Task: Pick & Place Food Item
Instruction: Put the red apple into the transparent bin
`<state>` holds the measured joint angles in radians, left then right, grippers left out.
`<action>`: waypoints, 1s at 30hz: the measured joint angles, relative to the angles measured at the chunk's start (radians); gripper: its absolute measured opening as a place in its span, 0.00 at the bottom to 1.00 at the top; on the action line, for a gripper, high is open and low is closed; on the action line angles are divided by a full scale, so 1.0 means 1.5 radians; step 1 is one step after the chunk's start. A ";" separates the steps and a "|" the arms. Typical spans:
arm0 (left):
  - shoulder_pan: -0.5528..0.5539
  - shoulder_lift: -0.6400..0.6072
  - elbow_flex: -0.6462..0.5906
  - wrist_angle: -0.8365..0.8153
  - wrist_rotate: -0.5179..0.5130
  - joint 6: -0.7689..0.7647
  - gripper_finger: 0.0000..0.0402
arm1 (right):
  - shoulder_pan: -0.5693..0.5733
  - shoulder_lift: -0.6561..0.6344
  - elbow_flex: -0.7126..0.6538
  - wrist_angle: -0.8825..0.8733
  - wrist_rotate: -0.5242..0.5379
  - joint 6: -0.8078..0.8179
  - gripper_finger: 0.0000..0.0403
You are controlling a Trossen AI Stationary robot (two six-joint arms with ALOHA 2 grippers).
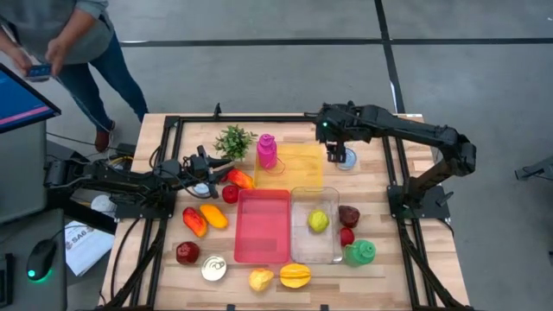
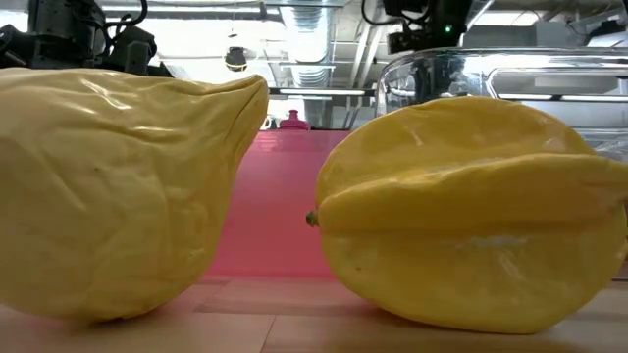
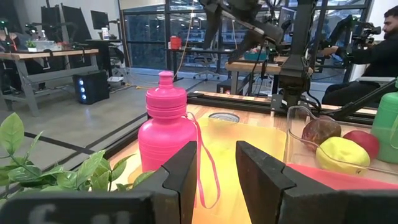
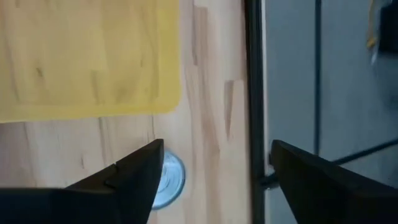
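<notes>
My right gripper (image 1: 338,156) hovers open over the table's far right part, beside the yellow board (image 1: 300,164). A small round tin (image 4: 169,180) stands on the wood below, partly hidden by one finger; nothing is between the fingers (image 4: 217,158). My left gripper (image 1: 216,167) waits level at the left, open by a narrow gap (image 3: 216,165), pointing at the pink bottle (image 3: 165,130). Food lies around: a yellow-green fruit (image 1: 319,220) in the clear bin (image 1: 298,249), a star fruit (image 1: 295,275) and a yellow pear-shaped fruit (image 1: 261,278) at the near edge.
A red tray (image 1: 262,226) lies mid-table. A small plant (image 1: 233,139) stands at the far left. A red apple (image 1: 187,252), a tin (image 1: 213,269), peppers (image 1: 204,218), a green bottle (image 1: 360,252) and dark red fruits (image 1: 349,215) lie about. A person (image 1: 78,43) stands beyond the far left corner.
</notes>
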<state>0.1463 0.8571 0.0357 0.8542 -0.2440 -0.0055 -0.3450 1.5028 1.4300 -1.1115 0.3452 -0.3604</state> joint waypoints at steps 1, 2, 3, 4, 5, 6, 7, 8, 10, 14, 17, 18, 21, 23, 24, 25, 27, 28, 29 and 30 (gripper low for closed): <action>0.000 0.000 0.000 0.000 0.000 0.000 0.25 | -0.010 0.000 0.000 -0.008 -0.018 0.019 0.71; 0.000 0.000 0.000 0.000 0.000 0.000 0.25 | -0.021 0.000 0.000 -0.016 -0.042 0.037 0.70; 0.000 0.000 0.000 0.000 0.000 0.000 0.25 | -0.032 0.000 0.000 -0.022 -0.072 0.051 0.70; 0.000 0.000 0.000 -0.001 0.000 0.000 0.25 | -0.041 0.000 -0.001 -0.025 -0.100 0.062 0.70; 0.000 0.000 0.000 -0.001 0.000 0.000 0.25 | -0.049 0.000 -0.005 -0.022 -0.123 0.067 0.70; 0.000 0.000 0.000 -0.001 0.000 0.000 0.25 | -0.055 0.000 -0.010 -0.015 -0.136 0.070 0.70; 0.000 0.000 0.000 -0.001 0.000 0.000 0.25 | -0.060 0.000 -0.017 -0.004 -0.142 0.071 0.70; 0.000 0.000 0.000 -0.001 0.000 0.000 0.25 | -0.064 0.000 -0.023 0.008 -0.143 0.071 0.70; 0.000 0.000 0.000 -0.001 0.000 0.000 0.25 | -0.071 0.000 -0.035 0.032 -0.144 0.069 0.70; 0.000 0.000 0.000 -0.001 0.001 0.000 0.25 | -0.087 0.000 -0.047 0.052 -0.144 0.066 0.70; 0.000 0.000 0.000 -0.001 0.001 0.000 0.25 | -0.095 0.000 -0.047 0.057 -0.140 0.068 0.70; 0.000 0.000 0.000 -0.001 0.001 0.000 0.25 | -0.097 0.000 -0.047 0.059 -0.136 0.068 0.70; 0.000 0.000 0.000 -0.001 0.001 0.000 0.25 | -0.103 0.000 -0.047 0.067 -0.109 0.085 0.70; 0.000 0.000 0.000 -0.001 0.001 0.000 0.25 | -0.108 0.000 -0.047 0.070 -0.105 0.107 0.70; 0.000 0.000 0.000 -0.001 0.001 0.000 0.25 | -0.110 0.000 -0.047 0.072 -0.105 0.119 0.70; 0.000 0.000 0.000 -0.001 0.001 0.000 0.25 | -0.110 0.000 -0.047 0.073 -0.105 0.130 0.70; 0.000 0.000 0.000 -0.001 0.001 0.000 0.25 | -0.109 0.002 -0.047 0.078 -0.107 0.146 0.70; 0.000 0.000 0.000 -0.001 0.001 0.000 0.25 | -0.107 0.002 -0.047 0.078 -0.107 0.153 0.70; 0.000 0.000 0.000 -0.001 0.001 0.000 0.25 | -0.105 0.002 -0.047 0.078 -0.108 0.157 0.70; 0.000 0.000 0.000 -0.001 0.001 0.000 0.25 | -0.103 0.003 -0.047 0.078 -0.109 0.157 0.70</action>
<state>0.1463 0.8574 0.0357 0.8528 -0.2424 -0.0051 -0.4994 1.5066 1.3594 -0.9945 0.1820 -0.1249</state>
